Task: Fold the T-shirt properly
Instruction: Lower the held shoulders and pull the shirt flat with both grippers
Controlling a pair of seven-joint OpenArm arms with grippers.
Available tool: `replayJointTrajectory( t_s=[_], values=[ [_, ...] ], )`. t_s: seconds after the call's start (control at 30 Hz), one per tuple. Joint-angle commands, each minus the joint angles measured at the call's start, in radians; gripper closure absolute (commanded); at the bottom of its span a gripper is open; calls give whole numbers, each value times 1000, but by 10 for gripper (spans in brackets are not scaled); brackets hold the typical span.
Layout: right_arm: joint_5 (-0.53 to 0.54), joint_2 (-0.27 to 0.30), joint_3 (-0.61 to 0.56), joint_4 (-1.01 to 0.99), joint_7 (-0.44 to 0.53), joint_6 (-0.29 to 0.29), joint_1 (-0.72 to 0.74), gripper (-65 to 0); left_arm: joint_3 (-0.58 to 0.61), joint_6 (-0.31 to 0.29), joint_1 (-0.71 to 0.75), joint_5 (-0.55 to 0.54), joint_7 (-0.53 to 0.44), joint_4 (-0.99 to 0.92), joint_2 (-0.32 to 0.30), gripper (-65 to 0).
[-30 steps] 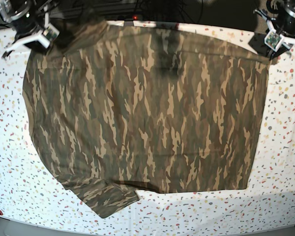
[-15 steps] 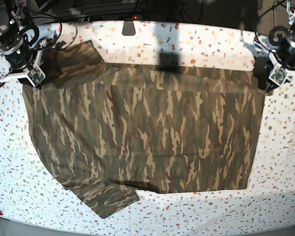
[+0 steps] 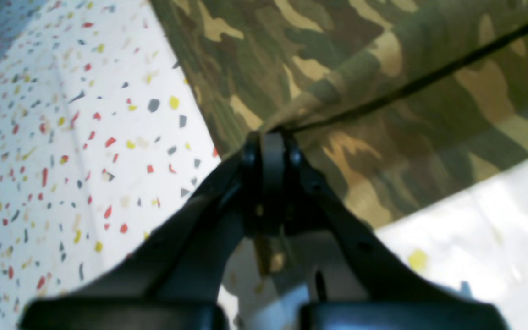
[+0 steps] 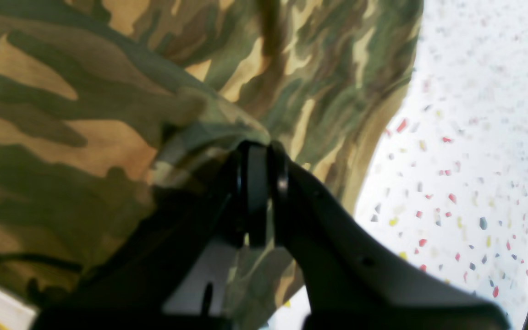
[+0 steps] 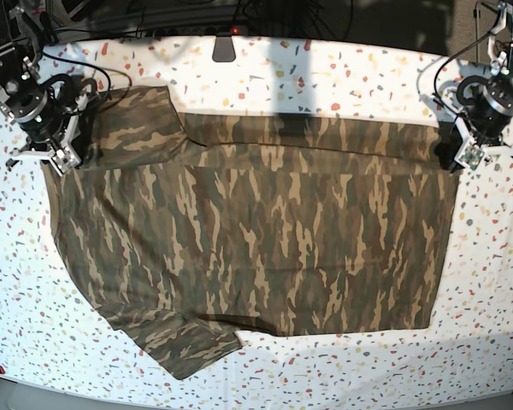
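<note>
The camouflage T-shirt (image 5: 256,231) lies spread over the speckled table, its far part folded toward me with the folded edge running across between my grippers. A sleeve sticks out at the near left and another at the far left. My left gripper (image 5: 458,161) is at the shirt's far right corner, shut on a pinch of cloth, as the left wrist view (image 3: 268,137) shows. My right gripper (image 5: 60,161) is at the shirt's left edge, shut on the cloth, as the right wrist view (image 4: 257,151) shows.
The white table (image 5: 342,77) with coloured specks shows along the far side, both sides and the near edge. Black cables (image 5: 73,68) lie at the far left by the right arm. A dark object (image 5: 223,49) sits at the far edge.
Both grippers have moved toward me and down with the shirt's edge, and the folded strip has grown wider. The far left sleeve is still partly raised.
</note>
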Motion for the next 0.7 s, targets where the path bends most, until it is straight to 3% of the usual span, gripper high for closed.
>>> replayJointTrajectory(
  t_s=[0.0,0.23,0.37,0.67],
  values=[
    [-3,19,-4,-6,15,-13,24,0,-6,17,-22,-3,-22,-3,-17,0],
    [-2,16,-50,-122,16,-10,124,0,-2,17,-68,-3,-43,-97,-17,0],
    [-2,12,-55,-158,20,35,155,0,-2,17,-72,-3,-61,-118,-17,0],
    [-2,-37,-55,-211,32,67,195,0,-2,17,-96,-3,-77,-154,-18,0]
  ],
)
